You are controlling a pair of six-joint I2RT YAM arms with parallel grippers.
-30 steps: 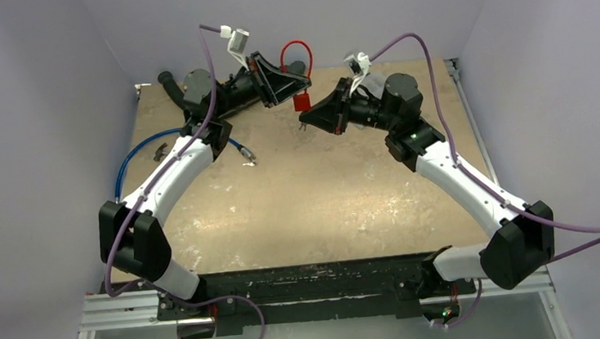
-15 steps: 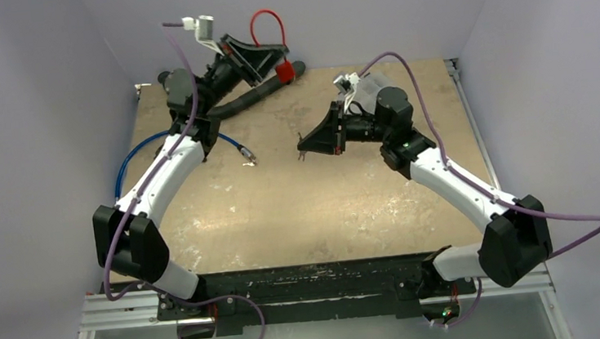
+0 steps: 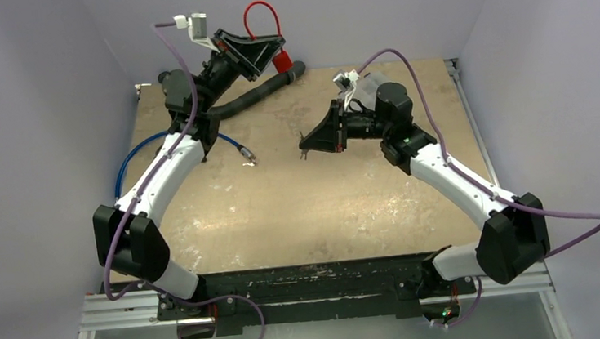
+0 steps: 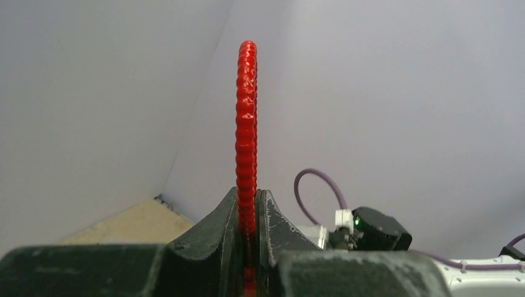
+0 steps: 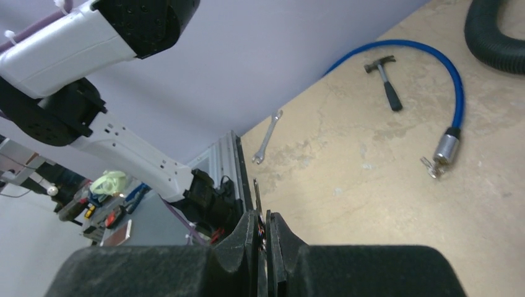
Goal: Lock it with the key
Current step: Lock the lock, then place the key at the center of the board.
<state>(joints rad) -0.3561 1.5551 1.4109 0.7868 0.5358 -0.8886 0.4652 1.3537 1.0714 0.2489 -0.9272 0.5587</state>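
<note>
Red cable lock point(image 4: 247, 111) held aloft, pinched in closed left gripper point(image 3: 274, 50); key point(image 5: 256, 195) clamped in closed right gripper point(image 3: 304, 143), well apart. Key has already been in the lock and is now drawn away.

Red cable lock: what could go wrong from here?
1. Left gripper pinches the red cable lock only by its thin cable; the body may swing or turn when the lock is moved.
2. Right gripper holds the key with little sticking out; it may twist or slip.
3. Lock is raised near the back wall: little room to move.
</note>
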